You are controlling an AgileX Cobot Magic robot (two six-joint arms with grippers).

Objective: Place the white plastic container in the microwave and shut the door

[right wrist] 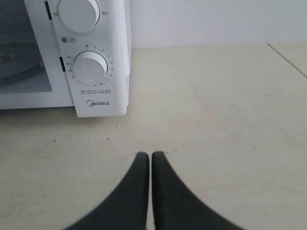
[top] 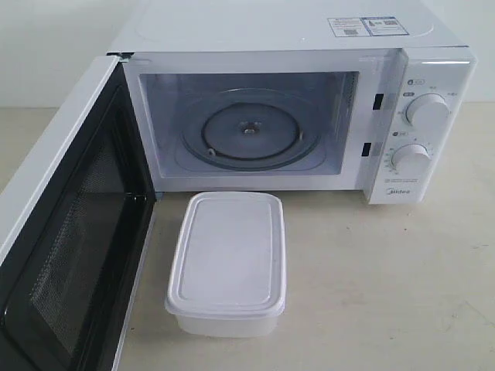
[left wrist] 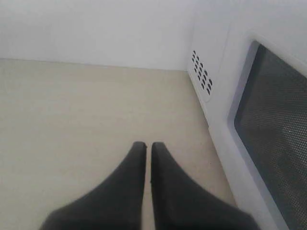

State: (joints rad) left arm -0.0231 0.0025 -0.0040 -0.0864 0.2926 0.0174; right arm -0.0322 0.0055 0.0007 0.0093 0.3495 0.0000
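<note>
The white plastic container [top: 227, 263], lid on, sits on the table just in front of the microwave [top: 309, 46]. The door [top: 69, 232] stands wide open to the left, its black mesh inner face showing, and the glass turntable [top: 251, 131] is bare. Neither gripper appears in the exterior view. My left gripper [left wrist: 148, 146] is shut and empty above bare table, beside the door's outer face [left wrist: 273, 139]. My right gripper [right wrist: 150, 155] is shut and empty over the table, in front of the microwave's dial panel [right wrist: 91, 67].
The beige table [top: 387, 286] stretches to the right of the container and the microwave. A white wall [right wrist: 216, 21] stands behind. Vent holes [left wrist: 201, 76] mark the microwave's left side.
</note>
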